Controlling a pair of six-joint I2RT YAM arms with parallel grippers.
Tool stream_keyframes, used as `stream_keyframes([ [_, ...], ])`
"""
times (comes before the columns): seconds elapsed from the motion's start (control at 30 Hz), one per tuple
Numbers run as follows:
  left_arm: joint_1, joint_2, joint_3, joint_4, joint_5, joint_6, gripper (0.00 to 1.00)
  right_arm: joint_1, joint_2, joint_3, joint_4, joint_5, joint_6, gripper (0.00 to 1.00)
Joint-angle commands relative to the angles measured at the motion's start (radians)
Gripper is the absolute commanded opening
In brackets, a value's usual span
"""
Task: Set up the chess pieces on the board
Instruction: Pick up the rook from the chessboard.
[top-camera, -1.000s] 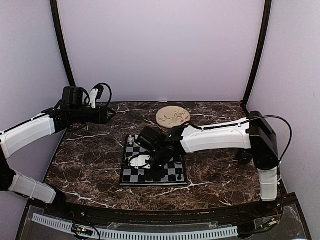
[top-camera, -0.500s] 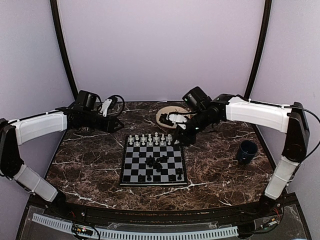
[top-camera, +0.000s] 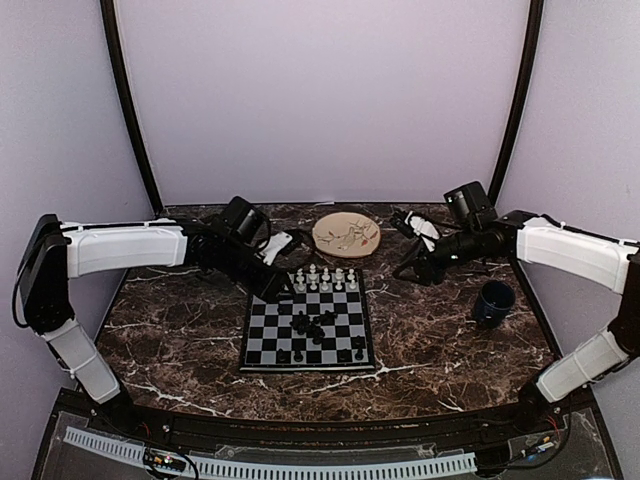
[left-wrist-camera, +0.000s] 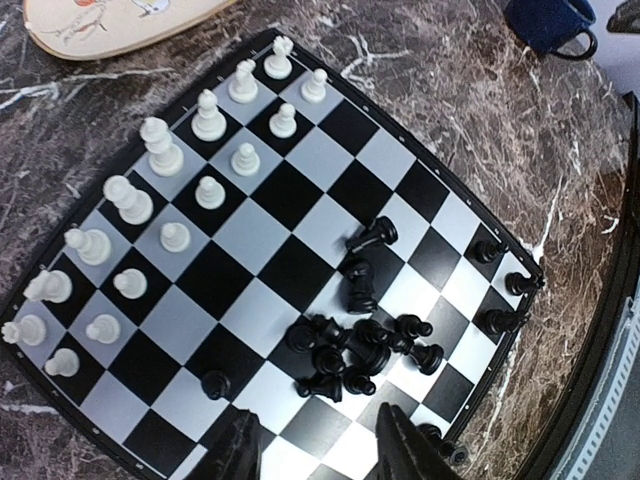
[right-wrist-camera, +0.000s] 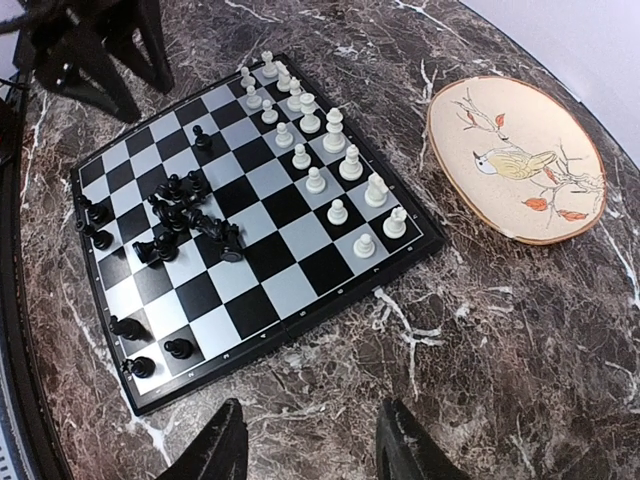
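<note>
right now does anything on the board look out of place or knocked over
Yes. Most black pieces sit in a jumbled heap in the middle of the board, several lying on their sides, instead of in rows. The white pieces stand upright in two neat rows along one edge.

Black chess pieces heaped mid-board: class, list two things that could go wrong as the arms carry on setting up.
1. The black pieces lie tangled and touching, some on their sides; closing on one may drag or scatter its neighbours.
2. The left gripper hangs partly open over the board, close to the standing white pieces; a low sweep could topple those rows.
</note>
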Motion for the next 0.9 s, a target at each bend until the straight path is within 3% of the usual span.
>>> stream_keyframes([
  [0.0, -0.075, 0.033, 0.063, -0.094, -0.093, -0.045, 0.42, -0.01, -0.005, -0.043, 0.101, -0.021, 0.022, 0.44],
  [0.13, -0.103, 0.054, 0.088, -0.123, -0.142, -0.085, 0.43, -0.007, 0.031, -0.03, 0.097, -0.041, 0.015, 0.44],
  [0.27, -0.095, 0.009, 0.057, -0.09, -0.084, -0.081, 0.44, 0.017, 0.101, 0.051, 0.049, -0.042, 0.022, 0.42],
  [0.47, -0.051, -0.088, -0.022, -0.047, -0.157, -0.113, 0.45, 0.156, 0.31, 0.268, -0.084, 0.046, -0.003, 0.42],
  [0.6, -0.011, -0.157, -0.103, -0.008, -0.116, -0.143, 0.47, 0.265, 0.429, 0.327, -0.107, 0.164, -0.02, 0.46],
  [0.87, 0.038, -0.296, -0.239, 0.017, -0.132, -0.175, 0.48, 0.321, 0.587, 0.445, -0.162, 0.246, 0.006, 0.47],
])
